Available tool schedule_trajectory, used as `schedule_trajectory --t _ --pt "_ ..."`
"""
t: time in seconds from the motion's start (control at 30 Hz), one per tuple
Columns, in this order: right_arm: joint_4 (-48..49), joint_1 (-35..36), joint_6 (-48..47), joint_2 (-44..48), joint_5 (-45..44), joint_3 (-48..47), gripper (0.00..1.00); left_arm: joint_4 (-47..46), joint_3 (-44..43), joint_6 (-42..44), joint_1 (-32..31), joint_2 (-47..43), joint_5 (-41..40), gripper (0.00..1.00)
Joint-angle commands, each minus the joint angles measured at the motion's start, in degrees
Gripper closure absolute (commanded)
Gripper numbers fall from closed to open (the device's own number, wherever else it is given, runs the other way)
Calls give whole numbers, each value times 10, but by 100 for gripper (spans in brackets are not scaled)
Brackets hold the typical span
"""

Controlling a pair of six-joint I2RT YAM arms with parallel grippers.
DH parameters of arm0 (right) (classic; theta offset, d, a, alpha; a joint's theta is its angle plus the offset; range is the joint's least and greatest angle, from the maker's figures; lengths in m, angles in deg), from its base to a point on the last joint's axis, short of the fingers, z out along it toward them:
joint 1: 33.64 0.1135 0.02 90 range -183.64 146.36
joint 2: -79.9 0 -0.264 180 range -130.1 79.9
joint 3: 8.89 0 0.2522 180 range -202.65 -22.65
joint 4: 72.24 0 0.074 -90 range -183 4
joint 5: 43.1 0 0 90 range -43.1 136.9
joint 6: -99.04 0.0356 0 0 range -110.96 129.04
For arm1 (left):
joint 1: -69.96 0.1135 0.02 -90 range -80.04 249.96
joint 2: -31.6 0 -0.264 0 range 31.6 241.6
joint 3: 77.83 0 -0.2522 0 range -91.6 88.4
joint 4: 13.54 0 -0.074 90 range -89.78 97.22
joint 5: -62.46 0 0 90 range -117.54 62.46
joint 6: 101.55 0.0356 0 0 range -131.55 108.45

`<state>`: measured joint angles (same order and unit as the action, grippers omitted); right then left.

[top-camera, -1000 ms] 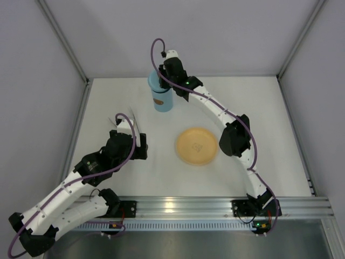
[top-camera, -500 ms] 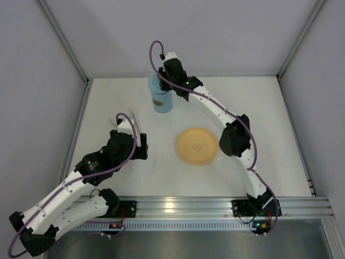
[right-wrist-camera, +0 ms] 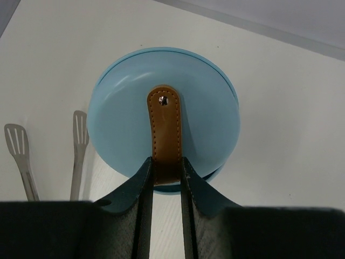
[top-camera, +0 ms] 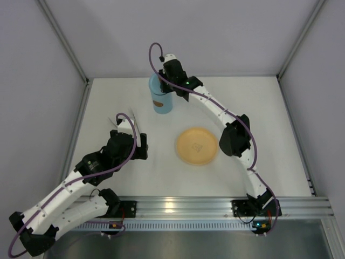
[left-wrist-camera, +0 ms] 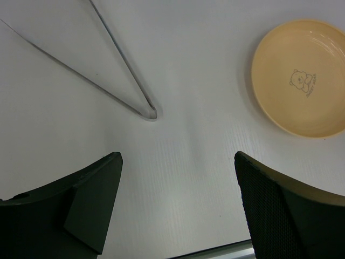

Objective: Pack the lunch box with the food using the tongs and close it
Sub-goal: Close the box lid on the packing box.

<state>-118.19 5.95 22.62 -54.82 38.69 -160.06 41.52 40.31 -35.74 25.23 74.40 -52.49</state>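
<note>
From the top we saw the right arm (top-camera: 213, 108) stretched to the far side of the table (top-camera: 259, 124), w/ its end right on top of the lunch box (top-camera: 161, 102). The box stood up straight near the back wall, well apart from the plate (top-camera: 197, 145). The plate sat in the middle & had nothing on it, so we guessed the food was prob. inside the box already. The left arm (top-camera: 70, 189) rested on the near left, out of the way.

Left wrist cam: the left gripper (left-wrist-camera: 178, 162) hung over the table w/ its jaws wide apart & nothing between them. The tongs (left-wrist-camera: 151, 114) lay flat just ahead of it, the joined end of the V pointing at the gripper. We thought they lay there b/c the picking-up job was over.

Right wrist cam: the right gripper (right-wrist-camera: 164, 171) was pinched tight on the brown strap (right-wrist-camera: 165, 127) of the lid (right-wrist-camera: 118, 124). Holding the strap made sense b/c it was the only easy handle on a smooth round lid. The lid was light blue, round & shiny, w/ a metal stud at the strap's far end. A second blue edge peeked out under it at the near side, so it looked a bit off-centre; we couldn't tell if it was pushed all the way down.
</note>
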Motion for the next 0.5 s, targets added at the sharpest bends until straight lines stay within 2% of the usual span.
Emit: schedule_trajectory --t 0.0,0.47 --pt "-53 4 -10 -2 6 -12 100 -4 5 -7 -2 1 -6 10" --pt "-82 21 -28 49 -22 20 100 -3 4 -8 -2 0 -7 10"
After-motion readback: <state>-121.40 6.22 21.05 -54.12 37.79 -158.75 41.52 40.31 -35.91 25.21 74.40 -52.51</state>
